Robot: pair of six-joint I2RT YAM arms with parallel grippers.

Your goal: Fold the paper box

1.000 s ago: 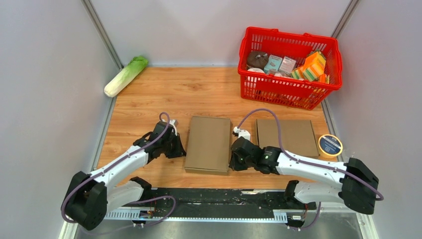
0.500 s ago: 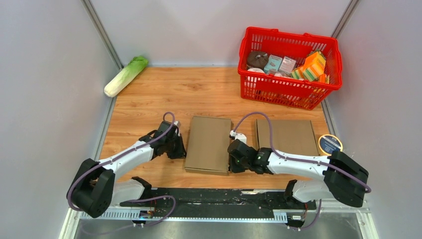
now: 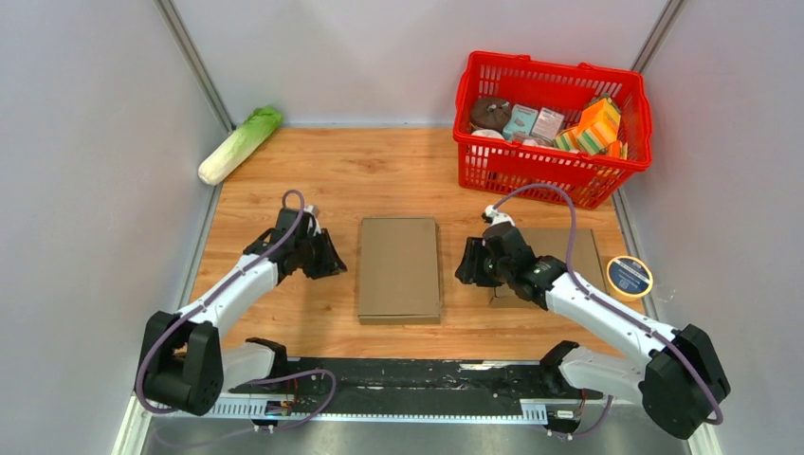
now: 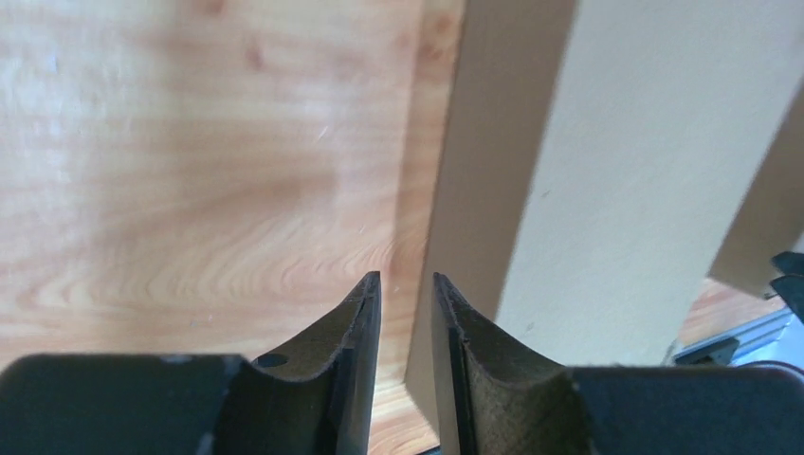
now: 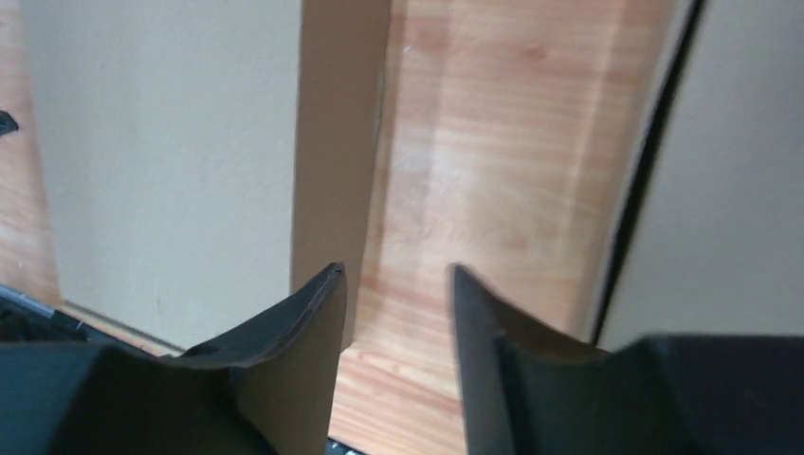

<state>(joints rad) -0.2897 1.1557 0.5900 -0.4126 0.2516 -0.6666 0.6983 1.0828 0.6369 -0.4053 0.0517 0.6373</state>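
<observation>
We find the paper box [image 3: 399, 269] closed and lying flat on the table [image 3: 313, 180], between both arms. The left gripper [image 4: 406, 280] and right gripper [image 5: 396, 273] stand just beside its long sides, jaws parted and empty. We judge the folding essentially done; only withdrawal remains.

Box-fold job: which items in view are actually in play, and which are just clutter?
In play: cardboard box, centre; left gripper and right gripper, open, either side of it.
Lying about: second cardboard flat, red basket, cabbage, round yellow-rimmed disc.
</observation>
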